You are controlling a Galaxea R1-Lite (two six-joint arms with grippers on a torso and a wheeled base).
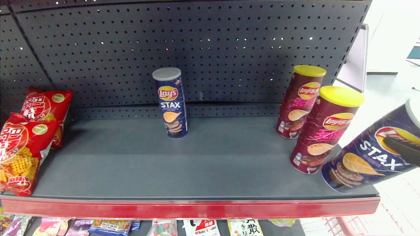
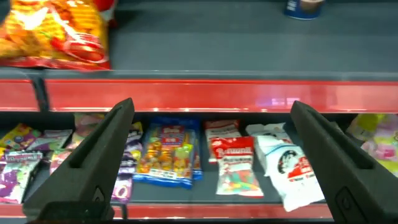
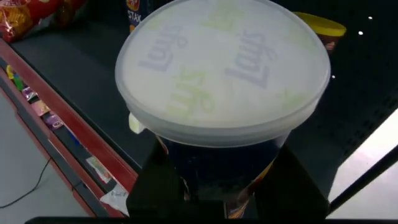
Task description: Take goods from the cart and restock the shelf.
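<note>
Left claw (image 2: 211, 162): spread wide and empty, below the red lip (image 1: 190, 208).
Held can (image 1: 367, 157): pinched near its lid by the right claw (image 3: 224, 186), tilted, base just behind the lip's right end.
Handling: likely a light, stiff tube with a slick wrap and brittle contents, so a side grip suits it.
Edges: the shelf end and a maroon can (image 1: 323, 131) crowd it.
Room: bare shelf (image 1: 131, 170) behind the lip's middle, back to the standing blue can (image 1: 170, 103).

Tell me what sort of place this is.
Most likely a shop aisle: a pegboard-backed display shelf with a red front rail, chip cans and red snack bags on it, candy packets on the tier below. The right gripper holds another chip can.
</note>
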